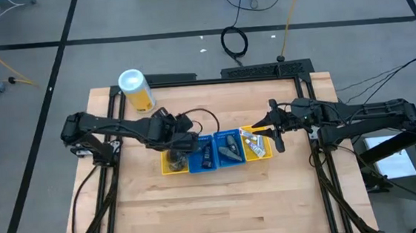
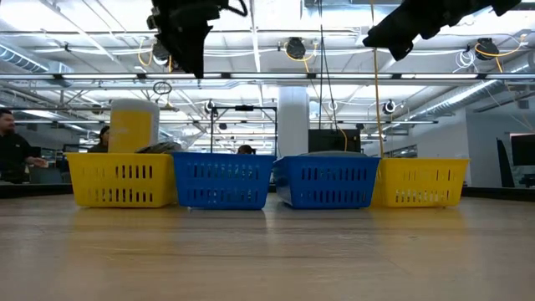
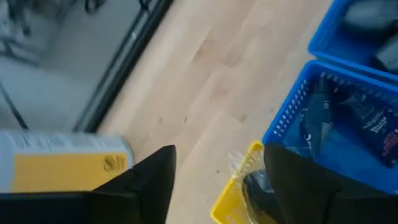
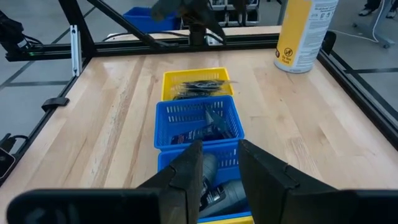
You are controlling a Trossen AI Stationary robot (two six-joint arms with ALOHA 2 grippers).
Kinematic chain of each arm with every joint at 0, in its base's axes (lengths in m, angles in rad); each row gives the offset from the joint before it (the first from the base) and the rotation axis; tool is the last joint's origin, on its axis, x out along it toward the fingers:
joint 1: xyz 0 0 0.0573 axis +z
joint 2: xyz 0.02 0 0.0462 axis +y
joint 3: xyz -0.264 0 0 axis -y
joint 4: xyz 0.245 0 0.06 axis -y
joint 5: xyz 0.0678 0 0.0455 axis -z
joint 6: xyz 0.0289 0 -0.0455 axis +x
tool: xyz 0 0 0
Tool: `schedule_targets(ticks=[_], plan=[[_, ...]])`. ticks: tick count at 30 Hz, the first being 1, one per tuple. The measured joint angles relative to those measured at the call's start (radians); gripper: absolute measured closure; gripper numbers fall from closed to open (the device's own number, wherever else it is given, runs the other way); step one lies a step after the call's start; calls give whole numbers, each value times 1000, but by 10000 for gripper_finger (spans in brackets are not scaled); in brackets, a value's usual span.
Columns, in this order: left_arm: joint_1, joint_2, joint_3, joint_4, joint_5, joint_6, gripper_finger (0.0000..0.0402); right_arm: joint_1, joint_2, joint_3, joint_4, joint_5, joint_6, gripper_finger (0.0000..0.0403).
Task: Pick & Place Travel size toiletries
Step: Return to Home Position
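Note:
Four small bins stand side by side mid-table. The left yellow bin (image 1: 169, 168) holds clear packets with dark contents (image 3: 252, 183). The blue bin (image 1: 204, 158) beside it holds dark mini bottles (image 3: 367, 124). The second blue bin (image 1: 239, 159) holds dark grey pieces (image 1: 229, 150), and the right yellow bin (image 1: 265, 157) holds small white tubes (image 1: 253, 144). My left gripper (image 3: 219, 168) hangs open above the left yellow bin, nothing between its fingers. My right gripper (image 4: 221, 165) hovers above the row's right end, fingers apart, nothing between them.
A tall yellow canister with a white lid (image 1: 136, 89) stands at the table's far left, behind the bins. Black frame rails (image 1: 323, 159) run along the table's sides. Bare wooden tabletop (image 1: 222, 205) lies between the bins and the near edge.

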Motion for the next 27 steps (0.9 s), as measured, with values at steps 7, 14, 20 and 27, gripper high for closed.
schedule_targets(ticks=[7, 14, 20, 27], plan=[[-78, -18, -1, 80, -33, 160, 136, 0, -5, 0, -72, 0, -21, 309], [-137, -174, -135, 196, -40, 186, 152, 10, -80, -1, -106, 1, -42, 320], [-145, -474, -447, 537, -39, 273, 172, 10, -195, -87, -90, 0, -40, 331], [-139, -832, -799, 902, 61, 413, 189, 9, -360, -280, 25, 0, -24, 335]])
